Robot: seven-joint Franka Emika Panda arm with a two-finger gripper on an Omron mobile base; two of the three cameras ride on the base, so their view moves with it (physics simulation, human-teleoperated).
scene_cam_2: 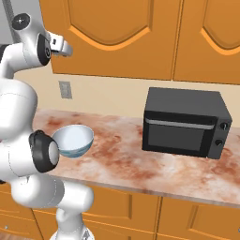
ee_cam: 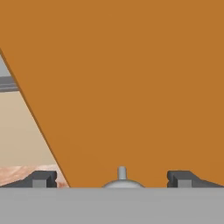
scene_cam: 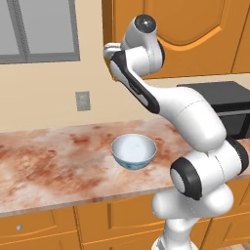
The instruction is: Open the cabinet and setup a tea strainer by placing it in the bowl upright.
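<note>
Kitchen setup is a marbled reddish counter (scene_cam: 53, 161) with the bowl (scene_cam: 134, 151) sitting on it, empty and upright, a black microwave (scene_cam_2: 185, 123) well off to its right, and the cabinet (scene_cam_2: 110, 35) hanging on the wall above, door shut. No sign of the strainer anywhere, so my guess is it's inside, which makes opening the door the step in hand. The gripper (ee_cam: 112, 179) is up at the lower left corner of the door, and from the hand cam the knob (ee_cam: 122, 180) sits right between the two fingertips (ee_cam: 43, 179), with orange door panel straight ahead. Jaws are as wide as they go, not holding anything, and I can't tell for sure if either tip touches the knob yet, though it looks like there's a gap on both sides. To do this well I'd push in a touch more so the tips pass the knob's head, close down squarely on the stem, then pull along an arc following the hinge side instead of straight back, otherwise the fingers will probably slip off that tiny knob.
</note>
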